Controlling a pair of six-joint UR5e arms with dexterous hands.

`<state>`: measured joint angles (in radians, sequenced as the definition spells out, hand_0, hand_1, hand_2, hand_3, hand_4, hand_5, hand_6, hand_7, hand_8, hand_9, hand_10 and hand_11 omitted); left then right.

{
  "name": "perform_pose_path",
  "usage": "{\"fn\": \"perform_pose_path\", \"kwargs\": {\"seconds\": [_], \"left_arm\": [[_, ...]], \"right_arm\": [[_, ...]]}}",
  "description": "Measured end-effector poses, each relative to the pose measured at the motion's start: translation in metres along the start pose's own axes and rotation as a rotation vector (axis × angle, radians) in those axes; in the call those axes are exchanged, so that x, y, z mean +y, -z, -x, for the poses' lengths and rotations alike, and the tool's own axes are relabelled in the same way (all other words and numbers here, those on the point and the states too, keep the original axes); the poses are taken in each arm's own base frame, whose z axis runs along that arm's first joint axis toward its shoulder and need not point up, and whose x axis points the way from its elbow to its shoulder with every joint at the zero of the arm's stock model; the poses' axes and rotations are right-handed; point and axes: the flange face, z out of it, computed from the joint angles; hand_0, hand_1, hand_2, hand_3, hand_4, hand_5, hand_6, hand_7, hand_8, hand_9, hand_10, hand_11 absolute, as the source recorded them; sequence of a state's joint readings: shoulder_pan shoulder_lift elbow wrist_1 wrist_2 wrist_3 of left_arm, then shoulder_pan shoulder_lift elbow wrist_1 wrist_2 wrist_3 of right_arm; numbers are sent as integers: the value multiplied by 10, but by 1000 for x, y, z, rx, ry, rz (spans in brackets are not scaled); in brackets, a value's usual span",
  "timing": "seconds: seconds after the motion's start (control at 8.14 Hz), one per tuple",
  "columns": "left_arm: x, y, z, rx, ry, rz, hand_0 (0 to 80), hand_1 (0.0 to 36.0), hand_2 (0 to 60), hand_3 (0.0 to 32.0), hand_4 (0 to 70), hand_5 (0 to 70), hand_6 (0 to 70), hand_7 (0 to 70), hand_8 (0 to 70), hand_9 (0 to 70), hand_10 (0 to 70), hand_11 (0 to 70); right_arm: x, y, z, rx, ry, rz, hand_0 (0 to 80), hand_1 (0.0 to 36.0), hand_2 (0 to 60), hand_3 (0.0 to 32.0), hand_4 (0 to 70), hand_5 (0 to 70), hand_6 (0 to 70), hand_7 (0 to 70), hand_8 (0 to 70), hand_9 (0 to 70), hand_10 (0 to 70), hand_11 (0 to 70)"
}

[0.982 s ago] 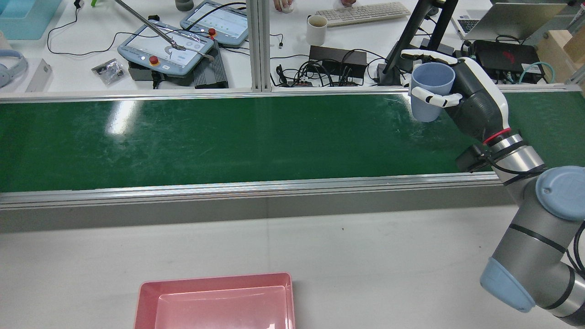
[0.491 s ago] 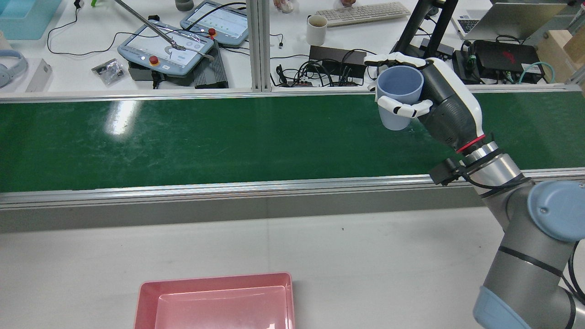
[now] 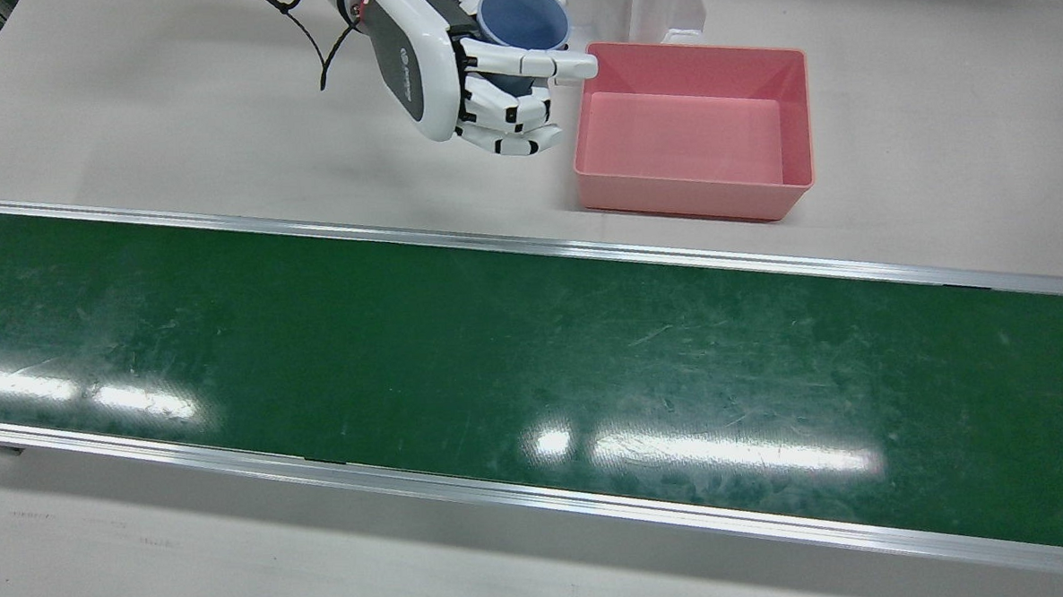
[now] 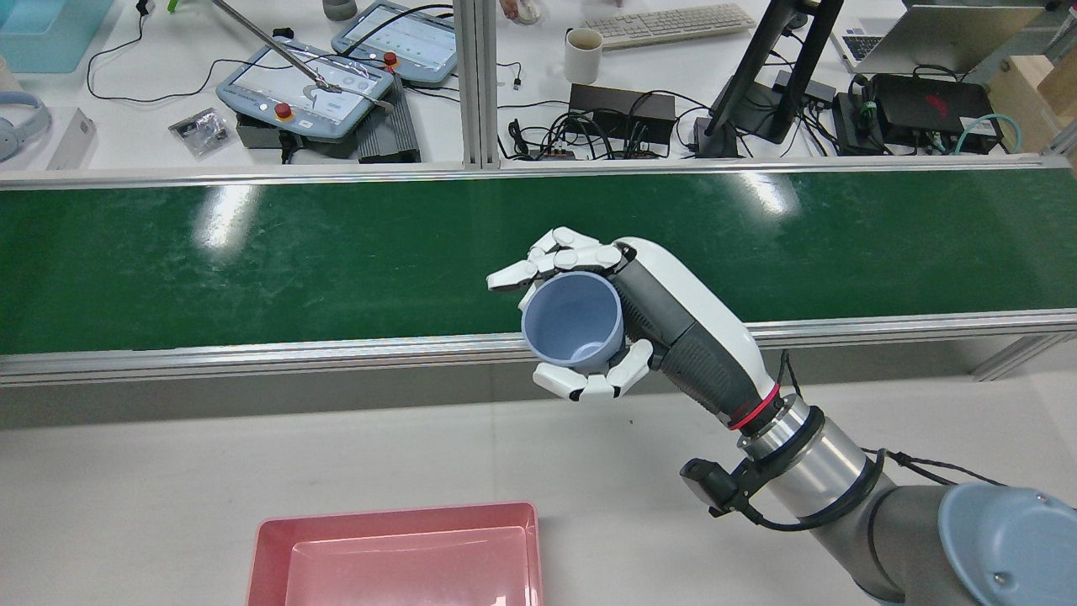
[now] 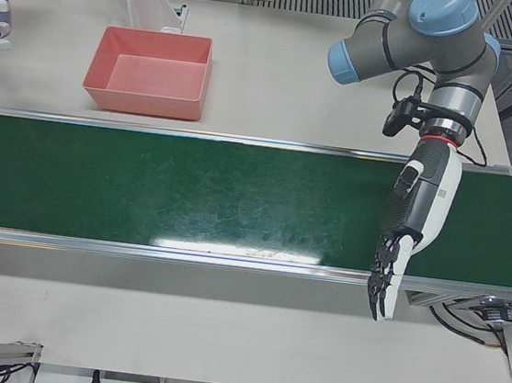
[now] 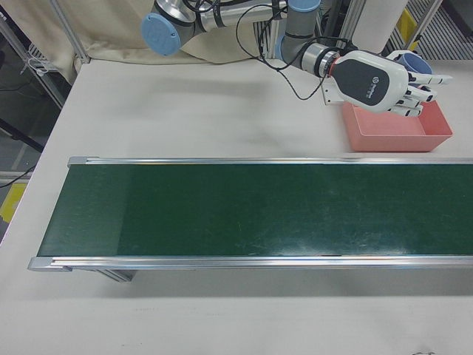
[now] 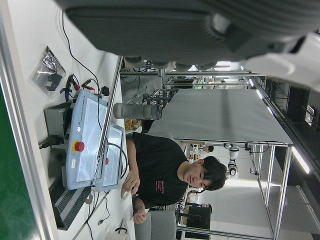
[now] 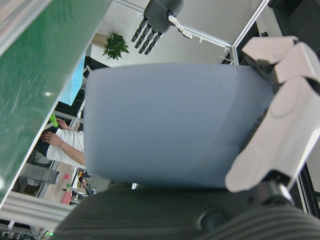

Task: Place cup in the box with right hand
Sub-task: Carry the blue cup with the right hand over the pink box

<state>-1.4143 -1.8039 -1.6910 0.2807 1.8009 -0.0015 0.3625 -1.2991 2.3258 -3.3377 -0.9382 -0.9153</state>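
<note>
Cup [image 4: 574, 324] pale blue; box [image 3: 788, 108] pink; belt [image 3: 499, 372] dk green; robot hand [image 4: 648, 320] white/grey.

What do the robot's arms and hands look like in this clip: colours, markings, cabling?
Both arms are silver-grey tubes with pale blue joint caps. Each hand, right and left, has a white shell over dark grey, white fingers with black joints, and a red wrist ring. A small black module and black cable sit at each wrist.

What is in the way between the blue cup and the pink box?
Nothing visible. The right hand holds the cup up in the air, just beside the box. The box is open on top and empty inside, and only bare white table lies between them.
</note>
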Motion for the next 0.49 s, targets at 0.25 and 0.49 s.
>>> {"fn": "perform_pose_path", "kwargs": {"seconds": [0.25, 0.49], "left_arm": [[0, 0, 0, 0, 0, 1, 0, 0, 0, 0, 0, 0, 0, 0, 0, 0, 0, 0], [0, 0, 0, 0, 0, 0, 0, 0, 0, 0, 0, 0, 0, 0, 0, 0, 0, 0]], "right_arm": [[30, 21, -40, 85, -8, 33, 463, 242, 600, 0, 257, 122, 210, 660, 523, 700, 259, 388], [57, 42, -74, 155, 7, 65, 458, 206, 600, 0, 222, 109, 190, 599, 487, 700, 238, 354]]}}
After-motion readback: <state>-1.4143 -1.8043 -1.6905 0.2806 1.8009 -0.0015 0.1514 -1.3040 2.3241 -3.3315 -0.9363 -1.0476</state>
